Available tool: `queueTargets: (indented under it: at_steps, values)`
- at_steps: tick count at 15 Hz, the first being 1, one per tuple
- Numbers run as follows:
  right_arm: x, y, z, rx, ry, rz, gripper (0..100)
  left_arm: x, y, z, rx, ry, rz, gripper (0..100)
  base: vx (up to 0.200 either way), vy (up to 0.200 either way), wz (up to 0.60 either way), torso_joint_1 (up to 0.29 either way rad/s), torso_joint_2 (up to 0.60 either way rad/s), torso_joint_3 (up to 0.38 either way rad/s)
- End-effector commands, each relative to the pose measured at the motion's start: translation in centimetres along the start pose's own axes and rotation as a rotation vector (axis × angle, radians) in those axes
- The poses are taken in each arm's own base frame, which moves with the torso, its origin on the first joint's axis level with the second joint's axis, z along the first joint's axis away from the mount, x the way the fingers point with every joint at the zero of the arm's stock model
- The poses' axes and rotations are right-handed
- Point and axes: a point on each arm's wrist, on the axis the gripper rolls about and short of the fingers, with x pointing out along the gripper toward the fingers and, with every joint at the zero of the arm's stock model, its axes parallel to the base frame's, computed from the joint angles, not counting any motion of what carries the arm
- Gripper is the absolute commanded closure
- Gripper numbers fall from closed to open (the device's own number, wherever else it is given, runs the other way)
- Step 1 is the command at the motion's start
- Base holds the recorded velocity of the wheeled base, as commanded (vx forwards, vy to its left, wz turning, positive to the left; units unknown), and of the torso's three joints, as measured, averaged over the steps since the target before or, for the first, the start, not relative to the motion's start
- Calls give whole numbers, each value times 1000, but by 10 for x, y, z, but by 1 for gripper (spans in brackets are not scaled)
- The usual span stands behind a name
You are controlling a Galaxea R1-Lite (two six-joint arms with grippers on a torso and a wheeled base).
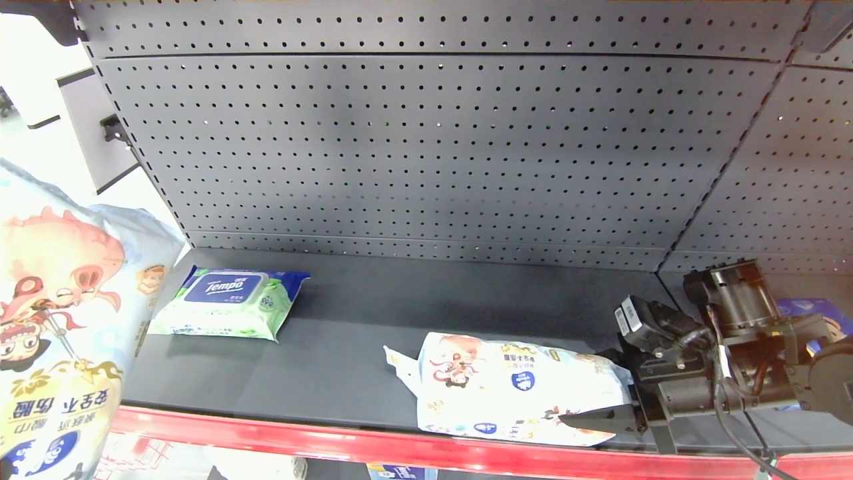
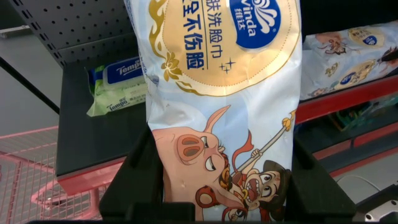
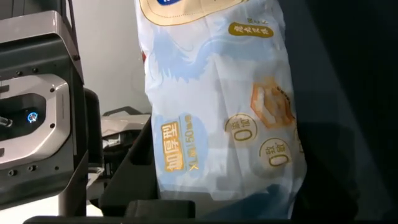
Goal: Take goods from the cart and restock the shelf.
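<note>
Open shelf deck (image 1: 346,340) lies between wipes pack (image 1: 226,303) and tissue pack (image 1: 520,390); pegboard wall (image 1: 426,153) behind.

**Q:** What sort of place am I steering the rig through?

**A:** A shop, as I read it from my console. (a) Retail shelf (image 1: 346,360): a dark metal deck, a perforated back panel (image 1: 426,153) and a red front strip (image 1: 300,435).

**Q:** And the stock?

**A:** I see sealed, printed consumer goods. A wet wipes pack (image 1: 226,303) lies at the deck's left, a tissue pack (image 1: 513,390) toward its right, and a blue pack (image 1: 810,313) in the neighbouring bay. (b) My left wrist view adds a second tissue pack (image 2: 224,112) and, beside the shelf, a pink wire cart (image 2: 25,180).
</note>
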Motion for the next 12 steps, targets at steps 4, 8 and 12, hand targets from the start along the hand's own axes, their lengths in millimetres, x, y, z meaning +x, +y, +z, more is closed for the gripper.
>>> queueTargets:
  at_steps: [4, 8, 12]
  values:
    - [1, 0, -1, 5, 4, 5, 100, -2, 0, 0, 1, -10, 1, 100, 0, 0, 0, 0, 0, 0]
    - [1, 0, -1, 5, 7, -2, 0, -2, 0, -1, 1, -10, 1, 100, 0, 0, 0, 0, 0, 0]
    - [-12, 2, 2, -9, -8, -53, 0, -1, 0, -1, 0, -4, 1, 100, 0, 0, 0, 0, 0, 0]
